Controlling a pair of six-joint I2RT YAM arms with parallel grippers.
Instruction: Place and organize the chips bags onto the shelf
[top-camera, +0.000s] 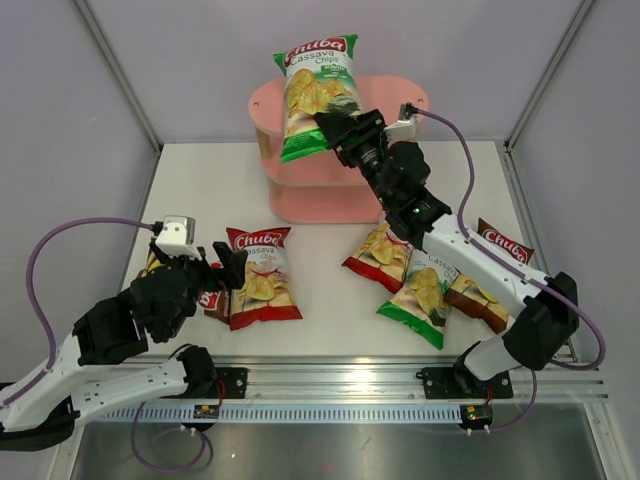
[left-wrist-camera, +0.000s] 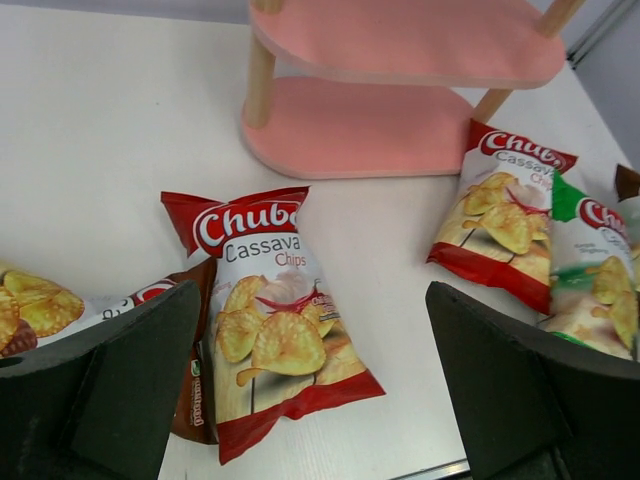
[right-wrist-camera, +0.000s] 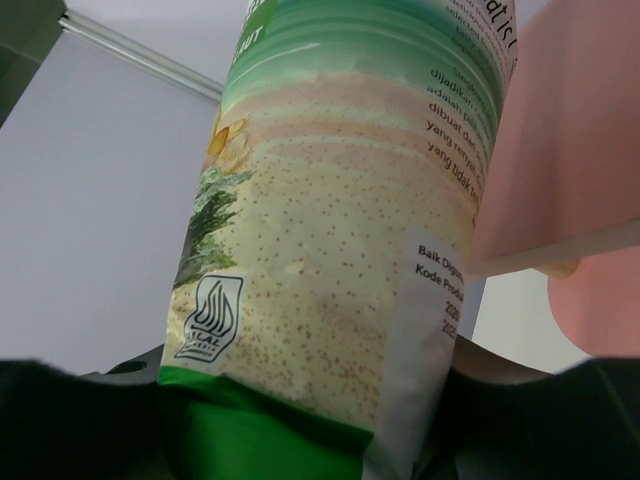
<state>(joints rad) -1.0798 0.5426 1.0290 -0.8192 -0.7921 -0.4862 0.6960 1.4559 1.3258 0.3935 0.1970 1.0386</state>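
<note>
Chips bags are lying in two groups on the white counter (top-camera: 330, 330), and one more, a green chips bag (top-camera: 318, 95) (right-wrist-camera: 340, 250), is standing upright at the top board of the pink shelf (top-camera: 310, 205) (left-wrist-camera: 400, 40). The right tool (top-camera: 335, 130) is clamping the green lower end of this bag. In the right wrist view the bag's back is sitting just beside the pink board edge; whether it is touching the board cannot be told.

The left tool (top-camera: 200, 272) (left-wrist-camera: 312, 295) is hovering well above the counter at the near left with its fingers (left-wrist-camera: 130, 370) spread wide apart and gripping nothing. A red bag (top-camera: 262, 280) (left-wrist-camera: 275, 320) is lying face up between them, overlapping a brown bag (top-camera: 212, 300) (left-wrist-camera: 195, 390) on its left.

Under the right arm, a second red bag (top-camera: 378, 255) (left-wrist-camera: 505, 230), a second green bag (top-camera: 420, 295) (left-wrist-camera: 590, 270) and a second brown bag (top-camera: 480, 300) are lying side by side, overlapping, near the shelf's front.
</note>
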